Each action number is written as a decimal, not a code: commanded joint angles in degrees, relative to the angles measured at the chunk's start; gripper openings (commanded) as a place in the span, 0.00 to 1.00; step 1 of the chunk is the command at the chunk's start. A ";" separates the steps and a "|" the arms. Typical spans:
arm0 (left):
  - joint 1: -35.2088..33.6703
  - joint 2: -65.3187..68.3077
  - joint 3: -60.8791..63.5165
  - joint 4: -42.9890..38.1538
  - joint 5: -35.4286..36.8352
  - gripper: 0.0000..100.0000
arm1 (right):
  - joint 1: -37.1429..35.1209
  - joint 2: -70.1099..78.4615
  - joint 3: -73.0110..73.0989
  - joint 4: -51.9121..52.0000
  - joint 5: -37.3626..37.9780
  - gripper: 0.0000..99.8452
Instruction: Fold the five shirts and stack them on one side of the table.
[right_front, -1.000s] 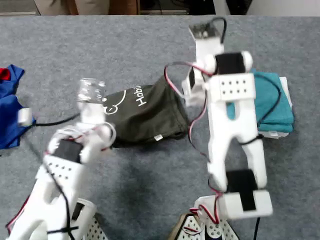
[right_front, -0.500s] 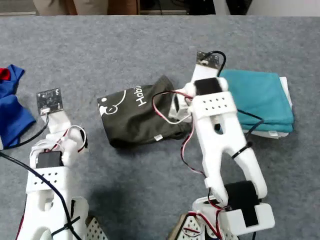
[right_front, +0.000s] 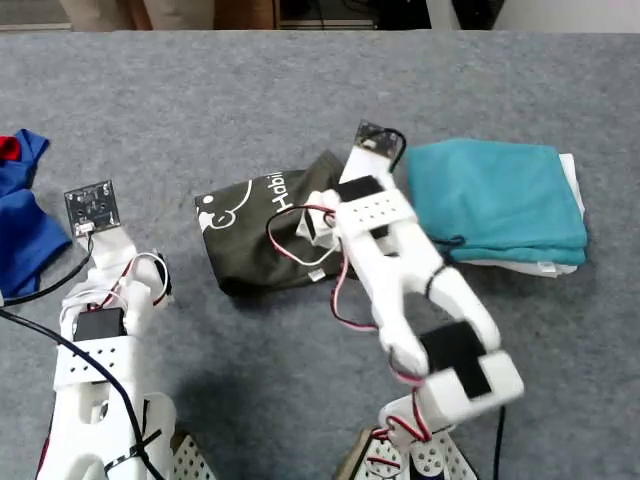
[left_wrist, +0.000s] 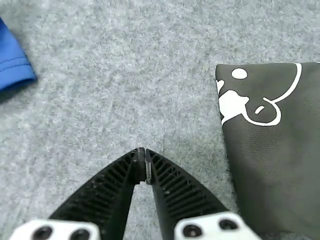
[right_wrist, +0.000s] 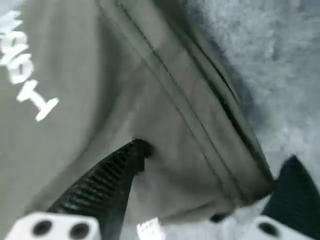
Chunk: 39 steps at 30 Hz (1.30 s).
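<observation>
Now | dark shirt (right_front: 255, 240) folded mid-table, long axis crosswise, beside teal stack (right_front: 495, 200) | right gripper (right_wrist: 217, 157) nearer, jaws apart, straddling its stack-side edge | left gripper (left_wrist: 145, 167) pressed together over bare table (left_wrist: 100, 75), off the opposite end.

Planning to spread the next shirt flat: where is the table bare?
Widest: the far strip of table beyond the dark shirt and teal stack. Also bare between the blue shirt and dark shirt, though the shut left hand sits there. Crowded: dark shirt to teal stack, with the open right hand.
</observation>
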 joint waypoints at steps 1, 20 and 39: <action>-0.53 -0.92 -0.35 -0.88 -0.35 0.02 | -0.92 4.70 -0.04 -4.22 -0.79 0.34; -0.53 -0.92 -0.26 -0.97 -0.44 0.02 | 6.90 9.98 -17.89 12.48 2.37 0.00; -0.53 -0.92 0.09 -0.97 -0.44 0.02 | 32.48 10.33 -62.29 36.13 18.46 0.00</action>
